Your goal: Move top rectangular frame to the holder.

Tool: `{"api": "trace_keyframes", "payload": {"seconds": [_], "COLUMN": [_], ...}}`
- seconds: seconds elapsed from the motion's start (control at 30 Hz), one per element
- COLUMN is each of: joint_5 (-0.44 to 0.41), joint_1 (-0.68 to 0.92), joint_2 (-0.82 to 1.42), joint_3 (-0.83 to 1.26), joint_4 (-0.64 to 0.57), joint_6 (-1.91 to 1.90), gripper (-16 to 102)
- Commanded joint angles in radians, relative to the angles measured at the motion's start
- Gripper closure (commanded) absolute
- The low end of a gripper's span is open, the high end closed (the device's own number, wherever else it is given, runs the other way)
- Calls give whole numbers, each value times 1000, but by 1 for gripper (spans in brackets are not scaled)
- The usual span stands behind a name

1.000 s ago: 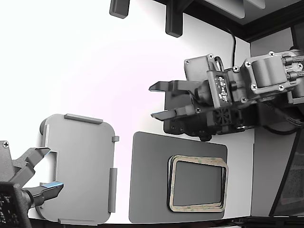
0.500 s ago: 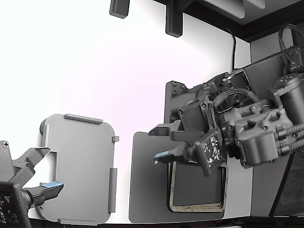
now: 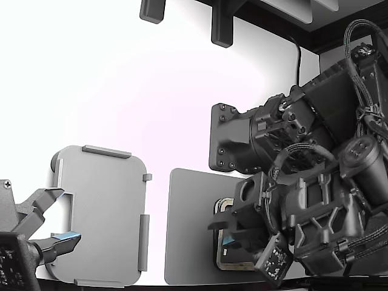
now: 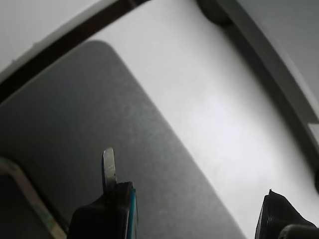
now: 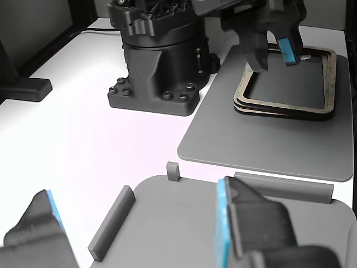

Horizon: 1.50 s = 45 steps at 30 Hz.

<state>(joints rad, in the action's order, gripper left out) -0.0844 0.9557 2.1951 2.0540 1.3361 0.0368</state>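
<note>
1. The gripper (image 3: pixel 225 233) sits in the lower right of the exterior view, pointing toward that view's left, right over the near edge of the frame stack

2. Jaws are open and empty: two dark fingers with a clear gap between them. The wrist view shows one finger (image 4: pixel 110 199) with a thin pale tip and a teal strip, and the other finger way off at the far corner, nothing between them

3. The top rectangular frame (image 5: pixel 329 67) lies flat on a small stack of identical tan frames in the upper right of the other view. In the exterior view only a bit of the frame (image 3: pixel 225 203) peeks out from under the arm

4. The stack sits on a darker grey mat (image 3: pixel 188 230), which lies on the white table (image 3: pixel 121 91)

5. In the other view the fingers hang above the stack's left side, both on the same side of that frame edge. Can't tell for sure whether they touch it

6. The holder (image 3: pixel 100 212), a light grey plate with raised tabs, is in the lower left of the exterior view, well apart from the frames, nothing on it

7. A second gripper (image 3: pixel 45 233) shows at the bottom left corner, fingers spread, next to the holder's edge
</note>
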Motion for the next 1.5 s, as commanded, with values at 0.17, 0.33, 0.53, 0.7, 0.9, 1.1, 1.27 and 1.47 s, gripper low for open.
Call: {"api": "trace_keyframes", "payload": {"seconds": [0.17,0.33,0.53,0.7,0.9,1.1,1.27,1.47], "joint_5": [-48,17,43,87,109,117,120,123], "joint_1": [124,158,213,215,216,216,216,219], "joint_2": [-133,-256,-347,-439,-426,-419,-419,-431], "joint_3": [-141,-210,-221,-253,-193,-149,-121,-103], "joint_4": [97,130,84,114,110,75,51,14], "joint_6": [57,109,89,140,189,195,209,210], "gripper": [-13,-14,-14,-14,-14,-14,-14,-12]}}
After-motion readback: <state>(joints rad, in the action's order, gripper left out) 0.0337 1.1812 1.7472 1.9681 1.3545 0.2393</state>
